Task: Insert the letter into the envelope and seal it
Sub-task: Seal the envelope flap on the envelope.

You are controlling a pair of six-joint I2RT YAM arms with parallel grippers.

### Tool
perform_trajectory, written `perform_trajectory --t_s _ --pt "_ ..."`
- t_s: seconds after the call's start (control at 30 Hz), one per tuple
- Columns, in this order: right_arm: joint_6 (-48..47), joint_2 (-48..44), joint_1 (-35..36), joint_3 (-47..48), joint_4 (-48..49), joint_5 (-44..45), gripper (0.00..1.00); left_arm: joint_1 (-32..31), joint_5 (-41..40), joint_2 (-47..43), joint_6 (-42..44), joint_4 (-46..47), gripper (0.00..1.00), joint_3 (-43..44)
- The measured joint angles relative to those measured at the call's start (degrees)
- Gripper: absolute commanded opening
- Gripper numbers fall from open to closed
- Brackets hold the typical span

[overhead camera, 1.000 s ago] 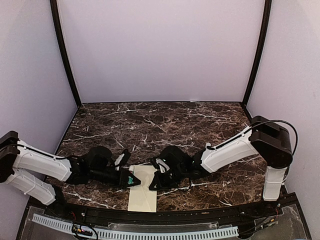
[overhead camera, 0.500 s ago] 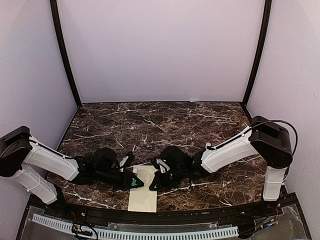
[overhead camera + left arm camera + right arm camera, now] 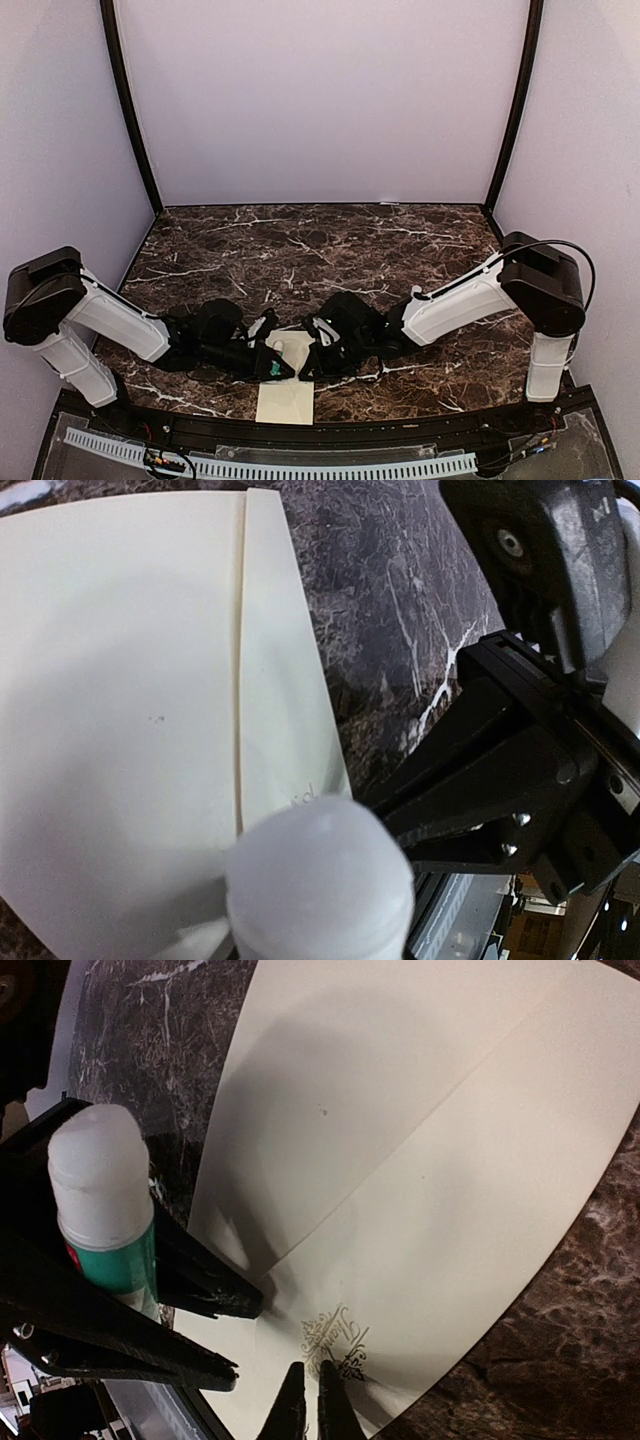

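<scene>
We saw a dark marble table (image 3: 400,250) with white veins filling the floor of the booth. The 2 arms reached low across it toward each other, the left arm (image 3: 110,320) from the left edge and the right arm (image 3: 460,305) from the right, and they met near the front middle.

The envelope (image 3: 285,400) lay flat on the table at the near edge, between the 2 arm bases, with its long side running away from the front. It was plain cream paper. In both wrist views 1 straight fold line ran along it, but we could not tell whether the flap was stuck down. We saw no separate letter sheet.

The left gripper (image 3: 275,368) hung over the far end of the envelope. Its black fingers were clamped around a glue stick (image 3: 100,1190), which had a white cap and a green body. The stick lay tilted above the paper, and we could not tell whether it touched.

The right gripper (image 3: 305,1392) sat just beside the left one, nearly touching it in the top view. Its 2 thin fingertips were drawn together with nothing between them, and they pointed down onto the envelope.

A small faint emblem (image 3: 335,1345) showed on the envelope's upper face, right at those fingertips.
</scene>
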Motion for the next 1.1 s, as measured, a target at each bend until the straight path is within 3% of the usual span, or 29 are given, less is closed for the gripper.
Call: perform_trajectory --t_s 0.6,0.87,1.1 --pt "1.4 0.2 0.0 -0.7 2.8 -0.8 0.12 -0.1 -0.3 1.0 0.0 1.6 0.00 -1.1" --pt "4.7 1.7 0.0 -1.8 8.2 -2.1 0.01 -0.2 -0.5 1.0 0.0 2.5 0.00 -1.5" --pt "7.5 2.2 0.0 -3.0 11.3 -3.0 0.00 -0.2 -0.5 1.3 -0.3 4.0 0.00 -2.1"
